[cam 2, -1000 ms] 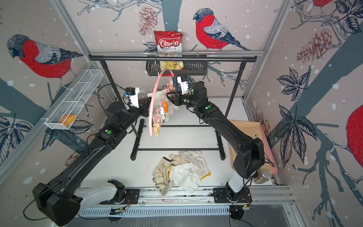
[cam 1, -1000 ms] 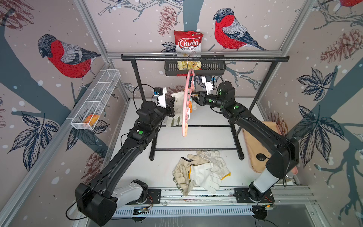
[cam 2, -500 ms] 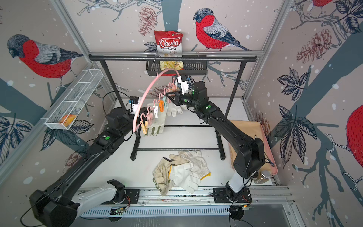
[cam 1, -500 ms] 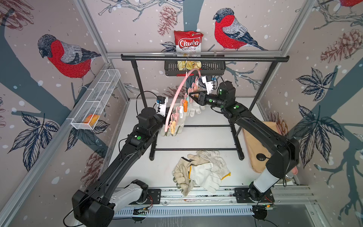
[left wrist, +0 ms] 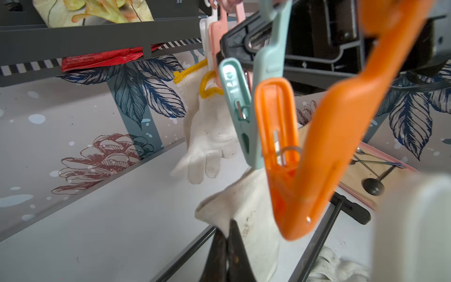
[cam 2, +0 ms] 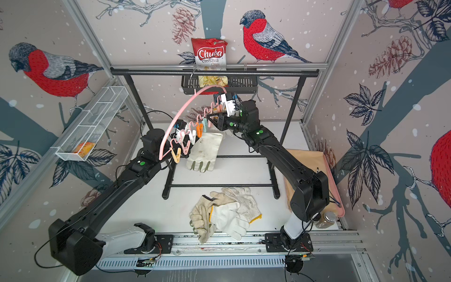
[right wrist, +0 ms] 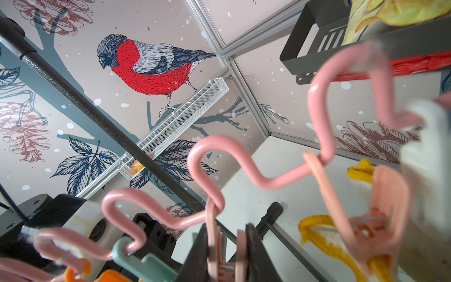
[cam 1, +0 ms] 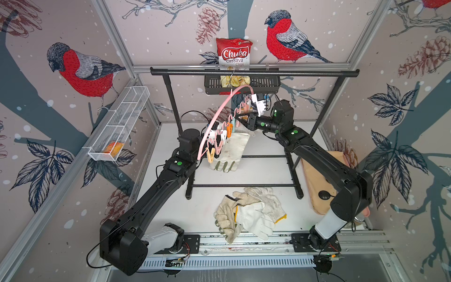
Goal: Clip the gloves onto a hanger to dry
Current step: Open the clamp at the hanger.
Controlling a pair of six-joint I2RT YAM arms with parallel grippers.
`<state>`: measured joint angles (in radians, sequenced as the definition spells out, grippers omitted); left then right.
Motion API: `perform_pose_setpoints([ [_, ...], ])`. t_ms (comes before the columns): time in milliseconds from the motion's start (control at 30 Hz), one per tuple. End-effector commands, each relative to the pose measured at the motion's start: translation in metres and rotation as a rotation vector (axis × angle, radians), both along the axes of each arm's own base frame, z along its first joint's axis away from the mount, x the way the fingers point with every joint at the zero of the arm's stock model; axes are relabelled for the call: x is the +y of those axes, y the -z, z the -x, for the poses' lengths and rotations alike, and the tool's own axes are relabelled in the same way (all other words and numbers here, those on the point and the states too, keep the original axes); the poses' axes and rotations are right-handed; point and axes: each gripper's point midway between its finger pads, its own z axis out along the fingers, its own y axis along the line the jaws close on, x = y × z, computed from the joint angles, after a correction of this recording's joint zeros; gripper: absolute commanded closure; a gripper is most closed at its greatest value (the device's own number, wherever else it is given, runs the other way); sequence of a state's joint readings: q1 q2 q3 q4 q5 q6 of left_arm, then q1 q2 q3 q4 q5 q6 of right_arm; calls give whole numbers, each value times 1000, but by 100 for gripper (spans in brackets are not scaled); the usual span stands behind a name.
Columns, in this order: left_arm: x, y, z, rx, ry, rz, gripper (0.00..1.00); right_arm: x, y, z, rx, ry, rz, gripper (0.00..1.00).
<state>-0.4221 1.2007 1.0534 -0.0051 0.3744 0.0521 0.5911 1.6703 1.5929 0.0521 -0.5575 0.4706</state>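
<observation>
Pinching a canvas glove (cam 1: pixel 229 151), left end effector (left wrist: pixel 228 235) has swung hanger (right wrist: pixel 317 117) out; right end effector (right wrist: pixel 225 244) pinches a clothespin (right wrist: pixel 213 232).

The only legible print is on the chips bag (cam 1: pixel 234 55) (cam 2: pixel 209 55), which stands upright in the black wire basket (cam 1: pixel 241 84) fixed to the back wall's frame rail (cam 1: pixel 253 72). In both top views its red upper panel carries the brand "Chuba" in large white script. The white band beneath reads "Cassava" and, under that, "Chips". A small emblem above the brand name is too small to make out. In the wrist views no lettering can be read.
</observation>
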Motion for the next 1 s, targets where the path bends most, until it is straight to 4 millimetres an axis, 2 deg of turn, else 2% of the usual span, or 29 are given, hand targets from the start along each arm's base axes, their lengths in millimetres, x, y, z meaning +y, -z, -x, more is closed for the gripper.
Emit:
perform_pose_setpoints([
  [0,-8,-24,1,-84,67,55,100,-1,-5,1,-18,-7,-8,78],
  [200,-5,-31,-4,-103,87,91,100,-3,-8,2,-22,-16,-12,79],
  [400,-9,-38,-10,-112,138,125,100,-3,-8,1,-23,-23,-15,79],
  [833,-12,-44,-18,-121,144,152,100,-4,-5,1,-21,-32,-20,80],
  [967,-11,-39,-20,-112,135,143,100,-5,-7,0,-25,-30,-25,80],
])
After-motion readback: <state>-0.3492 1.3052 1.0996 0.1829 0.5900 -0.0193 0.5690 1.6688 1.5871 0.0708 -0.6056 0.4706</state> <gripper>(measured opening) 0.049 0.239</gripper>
